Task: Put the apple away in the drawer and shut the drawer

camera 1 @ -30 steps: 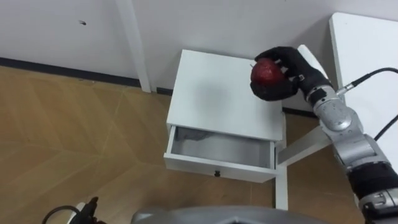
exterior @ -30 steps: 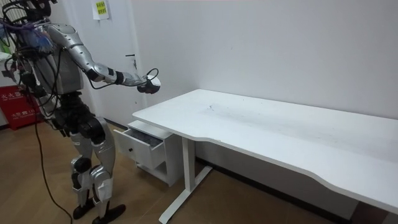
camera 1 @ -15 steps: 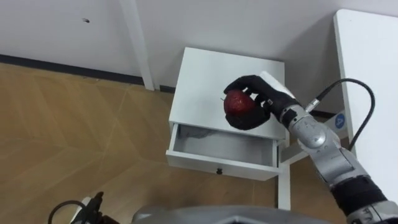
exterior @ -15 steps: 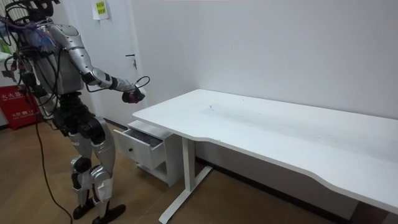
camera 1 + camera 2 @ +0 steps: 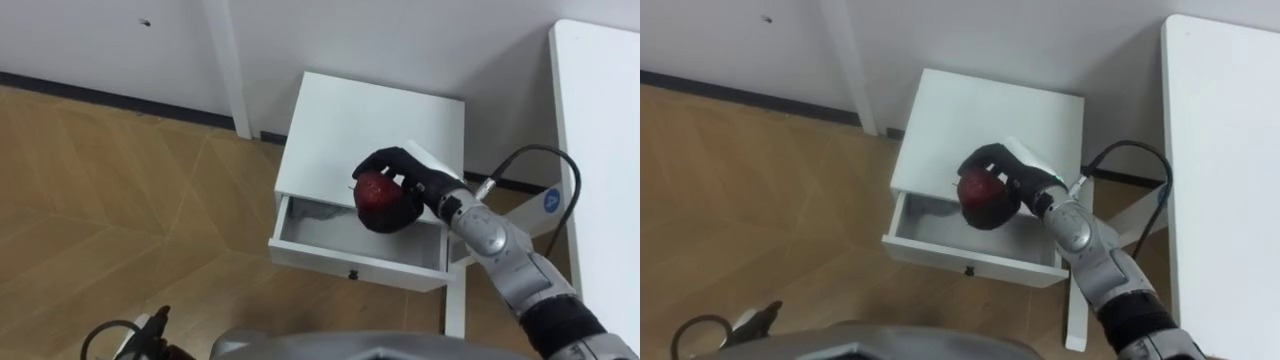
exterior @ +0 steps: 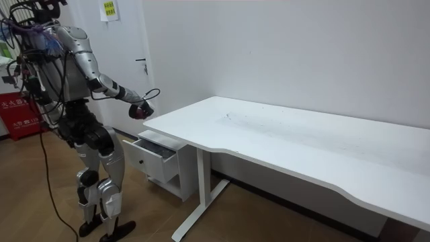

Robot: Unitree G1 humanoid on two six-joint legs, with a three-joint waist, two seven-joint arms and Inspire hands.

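Right hand (image 5: 418, 182) round apple (image 5: 373, 190) above drawer (image 5: 350, 264), left hand (image 5: 150, 336) cut off

Red apple (image 5: 373, 190), black robot hand (image 5: 416, 190), white drawer (image 5: 350, 264), brown wooden floor (image 5: 120, 200).

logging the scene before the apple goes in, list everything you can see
apple: one, red, held above the cabinet's front edge and the open drawer
cabinet: one, white, against the wall beside the desk
drawer: one, white, pulled open at the cabinet's front
desk: one, white, on the robot's right
floor: wooden, brown, under everything
door: one, white, behind the robot in the room view
red box: one, at the room view's left edge
right hand: black, curled round the apple
left hand: dark, low at the eye view's lower left
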